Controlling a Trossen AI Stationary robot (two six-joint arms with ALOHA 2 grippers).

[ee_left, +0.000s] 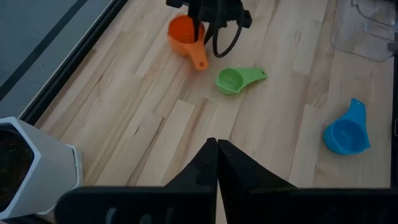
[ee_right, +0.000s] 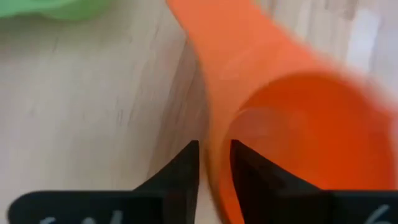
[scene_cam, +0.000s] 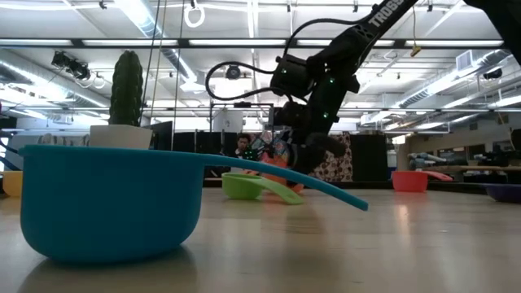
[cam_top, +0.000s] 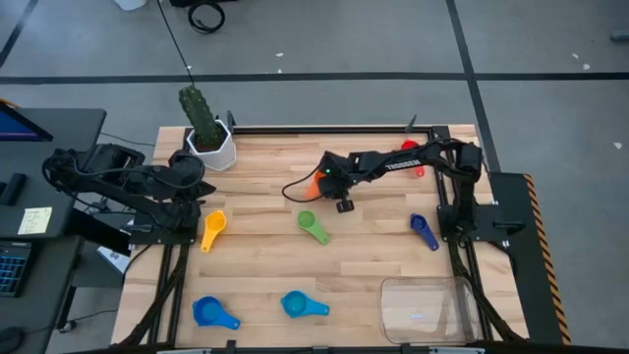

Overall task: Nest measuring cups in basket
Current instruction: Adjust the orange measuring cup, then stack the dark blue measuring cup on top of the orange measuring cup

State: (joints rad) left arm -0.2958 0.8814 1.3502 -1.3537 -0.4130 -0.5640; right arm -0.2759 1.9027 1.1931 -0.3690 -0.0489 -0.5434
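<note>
Right wrist view — claw (ee_right: pixel 214 163) astride orange cup (ee_right: pixel 292 124)

This is a robotics lab in an open industrial hall. Beyond the butcher-block table (cam_top: pixel 324 256) stretch a grey concrete floor (cam_top: pixel 393 39) with dark lines, ceiling strip lights (scene_cam: pixel 138 20), exposed ducting and distant workbenches; just beside the table sits a desk with a laptop (cam_top: pixel 15 123).

My right arm stretches across toward the middle, wrist bent down, my right gripper (ee_right: pixel 214 163) low with its fingers (ee_right: pixel 180 168) a narrow gap apart, one on each side of a thin edge. My left arm is folded back at its own side, left gripper (ee_left: pixel 217 163) with fingers pressed together.
</note>
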